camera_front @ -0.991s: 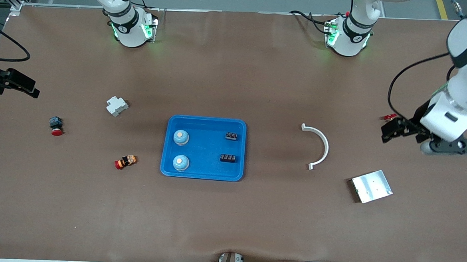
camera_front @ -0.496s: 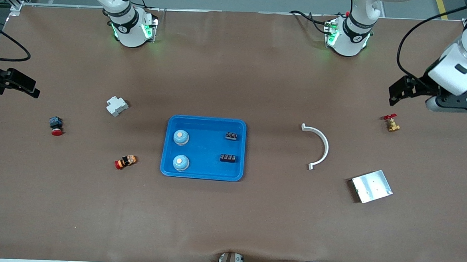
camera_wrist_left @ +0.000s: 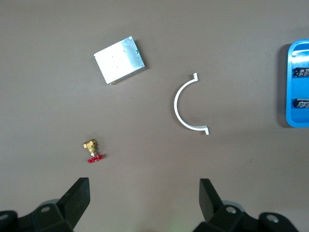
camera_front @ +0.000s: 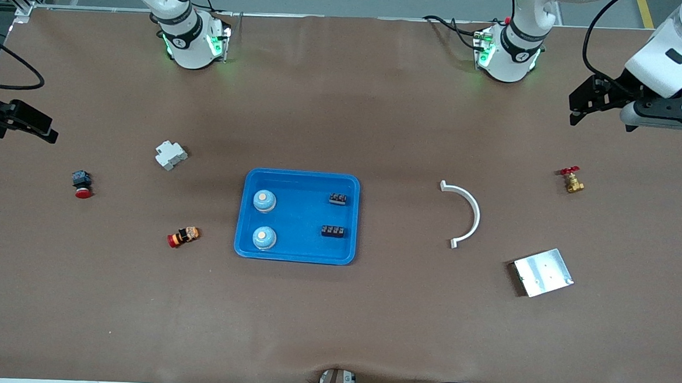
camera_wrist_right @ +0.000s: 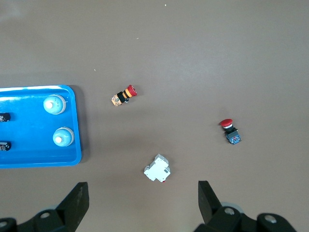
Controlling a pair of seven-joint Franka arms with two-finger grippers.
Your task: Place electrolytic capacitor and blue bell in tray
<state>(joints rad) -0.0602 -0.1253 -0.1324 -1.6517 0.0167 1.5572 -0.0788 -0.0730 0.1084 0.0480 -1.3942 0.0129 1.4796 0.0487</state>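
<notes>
The bright-blue tray [camera_front: 297,250] lies at the table's middle. In it stand two blue bells [camera_front: 264,200] [camera_front: 263,237] at the right arm's end, and two small black studded parts [camera_front: 337,199] [camera_front: 333,231] at the left arm's end. My left gripper [camera_front: 576,110] is open and empty, up over the table's left-arm end; its wrist view shows the spread fingers [camera_wrist_left: 79,198] and the tray's edge [camera_wrist_left: 289,87]. My right gripper [camera_front: 43,129] waits open and empty over the right-arm end; its wrist view shows the tray [camera_wrist_right: 29,154] and both bells [camera_wrist_right: 54,104] [camera_wrist_right: 62,137].
A white curved piece [camera_front: 469,198], a silver plate [camera_front: 543,273] and a brass valve with a red handle [camera_front: 572,181] lie toward the left arm's end. A white breaker [camera_front: 170,155], a red push button [camera_front: 81,185] and a red-and-yellow button [camera_front: 183,237] lie toward the right arm's end.
My left gripper has drawn away from the brass valve toward the robots' bases. The valve now lies uncovered on the table. The right arm has not moved.
</notes>
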